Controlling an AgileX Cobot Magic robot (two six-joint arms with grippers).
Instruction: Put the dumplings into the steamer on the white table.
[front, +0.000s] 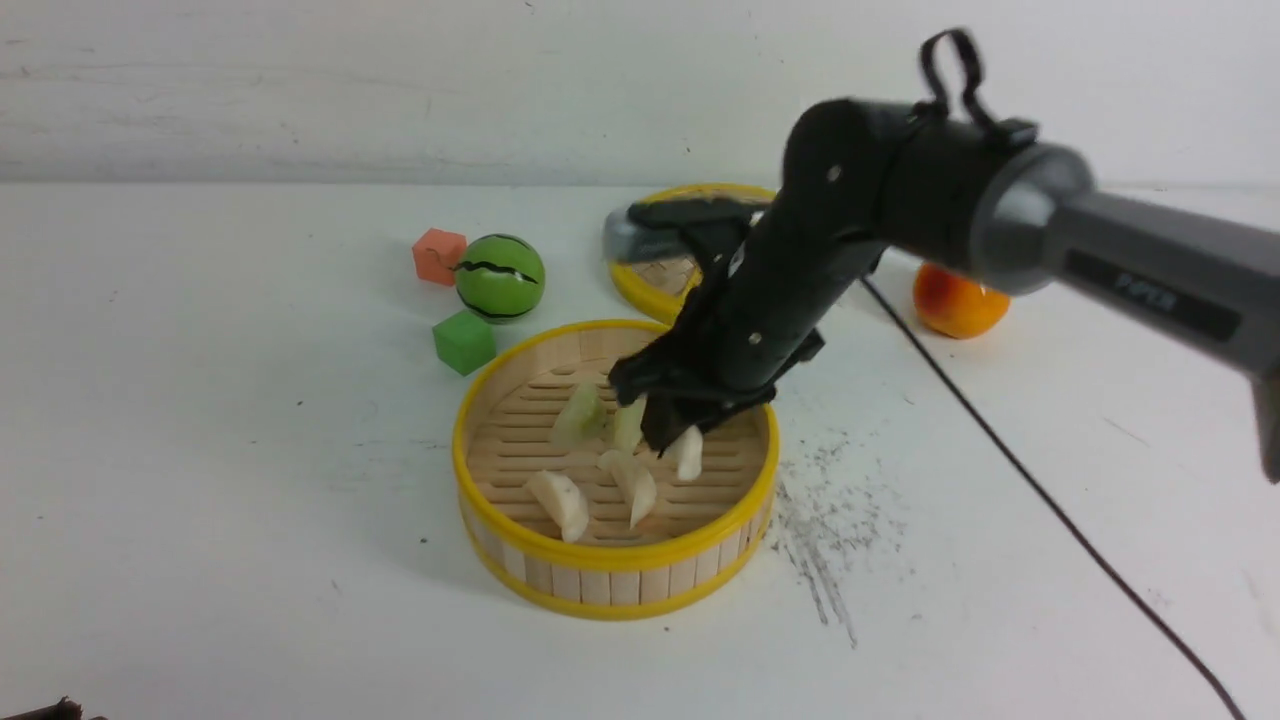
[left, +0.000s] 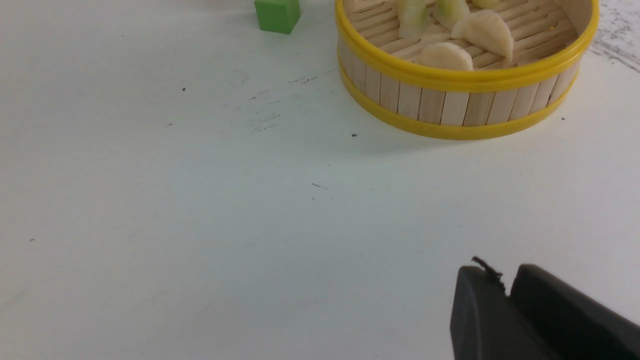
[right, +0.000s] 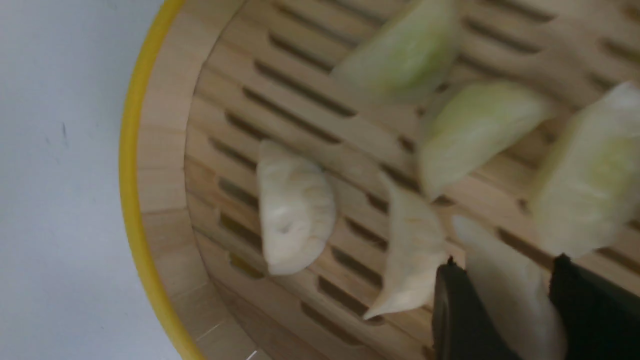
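Note:
The steamer (front: 620, 585) stands on the white table (front: 200, 450), mid-front. My right gripper (front: 668, 440) hangs inside it, shut on a cream-white dumpling (front: 688, 452) held just above the slats; in the right wrist view that dumpling (right: 505, 290) fills the gap between the fingers (right: 460, 310). Two cream dumplings (front: 560, 503) (front: 632, 485) and two greenish ones (front: 578, 415) (front: 628, 425) lie on the floor. A third greenish one (right: 590, 175) shows only in the right wrist view. My left gripper (left: 506, 280) is shut and empty, over bare table, well short of the steamer (left: 450, 107).
A green cube (front: 464, 342), a watermelon-striped ball (front: 500, 277) and an orange cube (front: 438, 255) sit behind the steamer to the left. The woven lid (front: 650, 285) lies behind it. An orange fruit (front: 958, 305) is at the right. A black cable (front: 1000, 450) hangs from my right arm above the table.

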